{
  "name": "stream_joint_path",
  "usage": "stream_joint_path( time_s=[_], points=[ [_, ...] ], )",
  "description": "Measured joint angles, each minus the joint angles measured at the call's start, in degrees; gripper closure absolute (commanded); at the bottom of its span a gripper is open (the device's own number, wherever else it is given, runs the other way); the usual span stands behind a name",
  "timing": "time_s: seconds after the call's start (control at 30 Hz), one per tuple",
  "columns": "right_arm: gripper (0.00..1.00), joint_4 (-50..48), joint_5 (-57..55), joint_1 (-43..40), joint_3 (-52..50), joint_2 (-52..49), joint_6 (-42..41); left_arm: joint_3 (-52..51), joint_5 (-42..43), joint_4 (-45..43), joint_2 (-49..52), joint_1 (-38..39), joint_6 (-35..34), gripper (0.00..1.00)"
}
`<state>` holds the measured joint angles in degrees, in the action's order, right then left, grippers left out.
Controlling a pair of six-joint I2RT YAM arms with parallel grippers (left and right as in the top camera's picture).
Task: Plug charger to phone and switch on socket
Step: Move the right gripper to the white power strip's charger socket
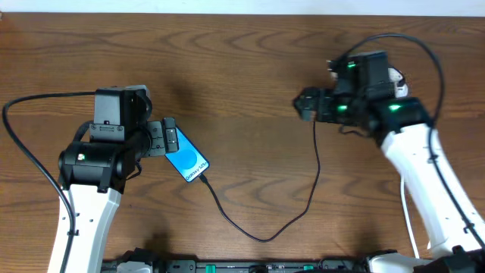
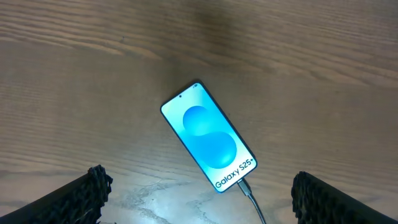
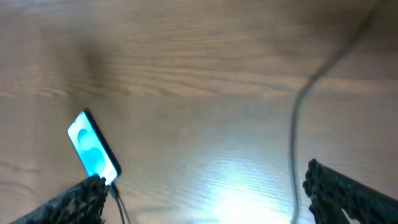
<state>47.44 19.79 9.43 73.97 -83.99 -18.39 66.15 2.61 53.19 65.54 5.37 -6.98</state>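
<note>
The phone [image 1: 188, 161] lies flat and slanted on the wooden table, its blue screen lit. The charger [image 1: 267, 238], a thin black cable, has its plug tip in the phone's lower end [image 2: 243, 185]. It loops toward the front edge, then runs up to the right arm. My left gripper [image 1: 171, 137] hovers open well above and left of the phone, with nothing between its fingers [image 2: 84, 198]. My right gripper [image 1: 305, 104] hangs open above bare wood, the phone [image 3: 93, 149] far to its left and the cable [image 3: 297, 118] near its right finger [image 3: 348, 193]. The socket is hidden.
The brown wooden table [image 1: 242, 53] fills all three views. Black arm cables [image 1: 424, 45] curve behind the left arm [image 1: 30, 114] and over the right arm. The arm bases [image 1: 250, 265] line the front edge.
</note>
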Motion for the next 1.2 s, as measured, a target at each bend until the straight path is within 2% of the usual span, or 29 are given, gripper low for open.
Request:
stream_joint_path(
  time_s=[0.2, 0.53, 0.73, 0.97, 1.2],
  points=[
    [0.01, 9.05, 4.44, -12.74, 1.62, 0.00, 6.23, 0.00, 0.02, -0.02, 0.00, 0.00, 0.00, 0.05],
    [0.01, 13.88, -3.37, -27.98, 1.62, 0.00, 9.90, 0.00, 0.00, 0.00, 0.00, 0.00, 0.00, 0.05],
    [0.01, 14.40, -6.86, -30.82, 1.62, 0.00, 10.97, 0.00, 0.02, 0.00, 0.00, 0.00, 0.00, 0.05],
    [0.01, 15.02, -3.30, -30.93, 2.38, -0.72, 18.16, 0.00, 0.00, -0.02, 0.00, 0.00, 0.00, 0.05],
    [0.01, 25.77, -2.21, -33.70, 15.43, -12.35, 22.47, 0.00, 0.00, -0.04, 0.00, 0.00, 0.00, 0.05]
  ],
)
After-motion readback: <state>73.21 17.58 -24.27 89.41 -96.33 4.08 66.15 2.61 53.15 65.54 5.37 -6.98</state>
